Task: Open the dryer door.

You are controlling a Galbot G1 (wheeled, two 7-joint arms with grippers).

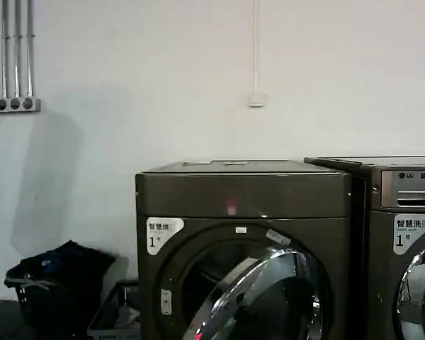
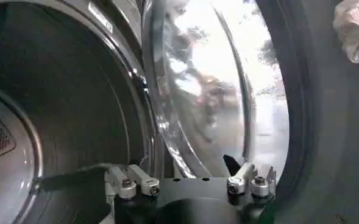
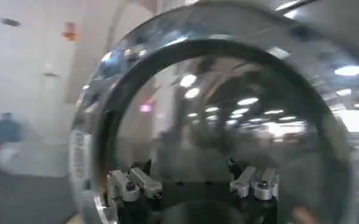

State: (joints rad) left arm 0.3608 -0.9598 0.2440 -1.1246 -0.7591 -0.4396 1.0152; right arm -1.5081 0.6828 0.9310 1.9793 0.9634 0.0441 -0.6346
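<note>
Chrome-rimmed round dryer door (image 1: pixel 265 301) ajar; left gripper (image 2: pixel 191 182), right gripper (image 3: pixel 194 182) both released, spread.

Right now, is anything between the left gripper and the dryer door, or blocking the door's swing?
Nothing visible. The left gripper sits open right at the chrome rim of the dryer door, which is already ajar from the dryer. The laundry baskets stand off to the side by the wall.

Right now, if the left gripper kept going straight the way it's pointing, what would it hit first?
Most likely the chrome rim of the dryer door, standing ajar just ahead of the open left gripper; depth is unclear.
</note>
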